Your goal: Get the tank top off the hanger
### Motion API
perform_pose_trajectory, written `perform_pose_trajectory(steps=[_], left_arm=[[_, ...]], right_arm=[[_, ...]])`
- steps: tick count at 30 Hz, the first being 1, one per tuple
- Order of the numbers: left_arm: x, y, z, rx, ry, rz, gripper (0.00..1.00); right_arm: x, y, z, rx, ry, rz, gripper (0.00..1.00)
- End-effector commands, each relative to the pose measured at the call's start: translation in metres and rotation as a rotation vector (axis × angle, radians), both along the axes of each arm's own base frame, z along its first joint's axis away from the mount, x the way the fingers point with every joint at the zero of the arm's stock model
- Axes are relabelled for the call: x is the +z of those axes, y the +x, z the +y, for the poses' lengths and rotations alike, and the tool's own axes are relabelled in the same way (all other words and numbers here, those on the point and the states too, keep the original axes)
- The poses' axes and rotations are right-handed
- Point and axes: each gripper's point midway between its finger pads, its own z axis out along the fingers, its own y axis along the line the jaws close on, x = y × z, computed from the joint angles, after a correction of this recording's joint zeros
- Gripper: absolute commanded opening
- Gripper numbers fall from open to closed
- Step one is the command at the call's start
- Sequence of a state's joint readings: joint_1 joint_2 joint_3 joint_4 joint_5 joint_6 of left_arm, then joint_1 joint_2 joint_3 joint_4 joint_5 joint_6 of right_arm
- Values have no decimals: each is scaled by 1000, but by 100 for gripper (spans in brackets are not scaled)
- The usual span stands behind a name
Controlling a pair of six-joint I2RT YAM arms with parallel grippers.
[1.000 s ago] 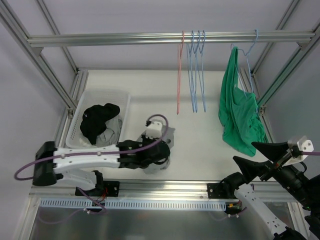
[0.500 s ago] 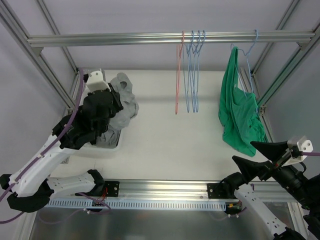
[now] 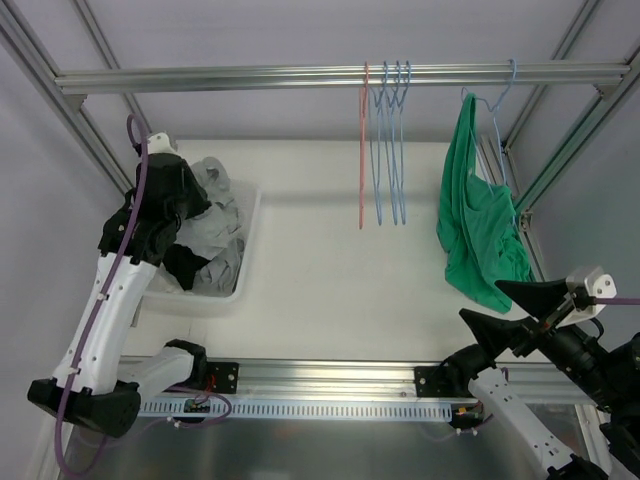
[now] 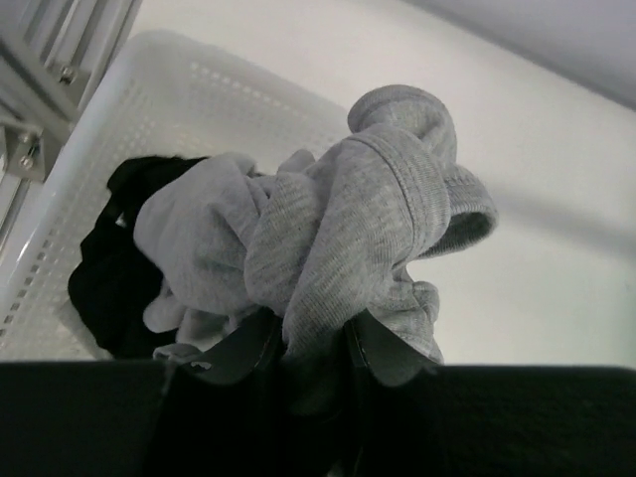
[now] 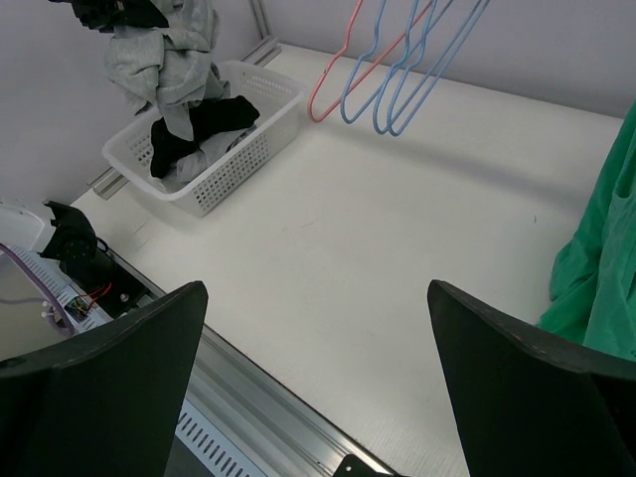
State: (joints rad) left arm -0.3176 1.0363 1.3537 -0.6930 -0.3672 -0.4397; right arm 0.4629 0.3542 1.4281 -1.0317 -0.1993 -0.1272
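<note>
Gripping a grey garment [image 4: 338, 219], the left claw [image 4: 313, 343] hangs above the white basket [image 4: 199, 99]; the right claw [image 3: 483, 302] stands wide, near the green tank top [image 3: 475, 230].

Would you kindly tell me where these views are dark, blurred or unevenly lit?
Top external: even light, green tank top sharp. Left wrist: grey garment sharp, left gripper underexposed. Right wrist: right gripper a black silhouette, table bright.

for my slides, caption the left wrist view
Left gripper pinches a grey garment above the white basket; black garment inside.
</note>
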Motion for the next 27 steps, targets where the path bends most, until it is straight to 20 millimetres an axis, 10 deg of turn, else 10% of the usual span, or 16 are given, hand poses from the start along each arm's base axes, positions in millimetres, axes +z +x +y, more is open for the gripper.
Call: perform_pose_trajectory(steps=[1, 8, 15, 21, 27], left_arm=[[-40, 10, 1, -37, -114, 123, 0], [-155, 26, 42, 186, -184, 440, 0], [-261, -6, 57, 391, -179, 645, 0], [-258, -23, 68, 452, -159, 588, 0], [-186, -17, 68, 391, -190, 352, 43]], right_arm=[[5, 4, 7, 21, 19, -19, 99], [-7, 15, 16, 43, 10, 6, 100], [-7, 13, 19, 62, 19, 2, 99], [-8, 12, 20, 72, 15, 3, 99], [-4, 14, 24, 83, 16, 17, 99]])
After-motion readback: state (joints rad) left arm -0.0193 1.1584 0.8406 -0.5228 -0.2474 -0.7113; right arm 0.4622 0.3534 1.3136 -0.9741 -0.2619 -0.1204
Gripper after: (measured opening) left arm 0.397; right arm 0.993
